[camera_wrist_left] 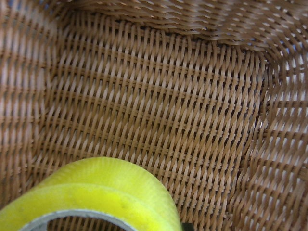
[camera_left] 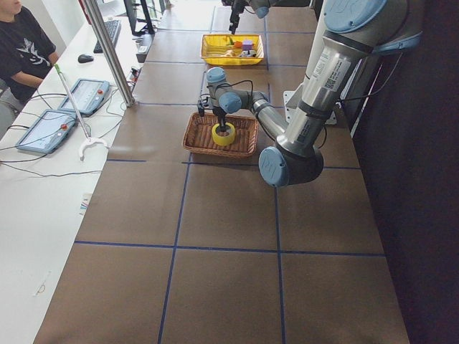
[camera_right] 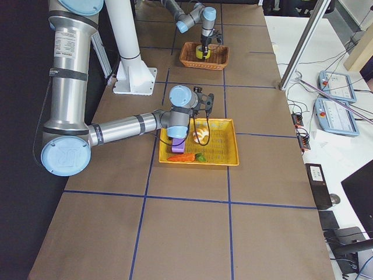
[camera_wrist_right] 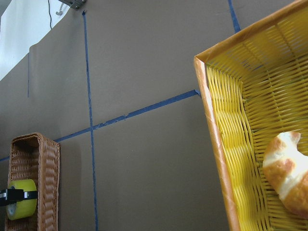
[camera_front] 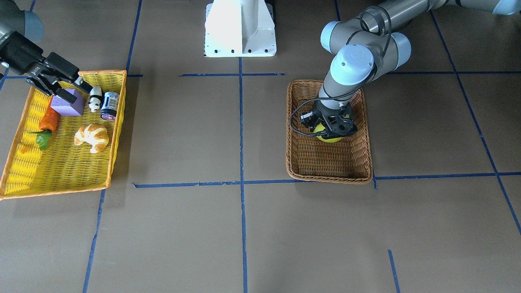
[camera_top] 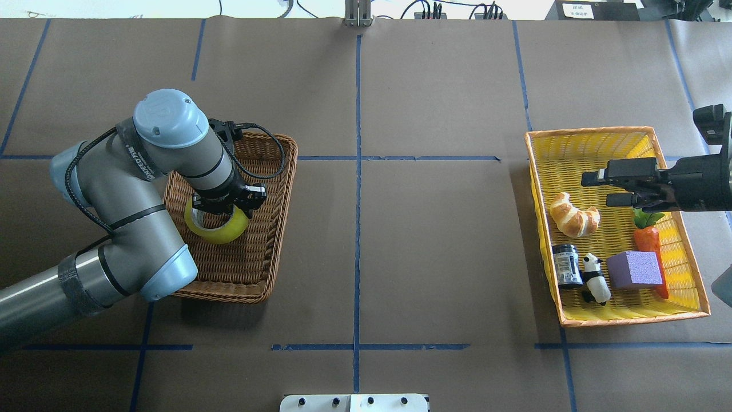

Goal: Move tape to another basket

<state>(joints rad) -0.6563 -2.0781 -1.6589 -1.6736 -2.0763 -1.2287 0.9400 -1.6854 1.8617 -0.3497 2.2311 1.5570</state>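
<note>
one tape in left claw, at basket

I see one table, papered brown and marked into squares by blue tape lines. The white pedestal base stands on it at the robot's side. A brown wicker basket sits flat on the paper to the pedestal's left, by the robot's own sides. A yellow tray basket sits farther off to its right. The two are well apart.
</note>
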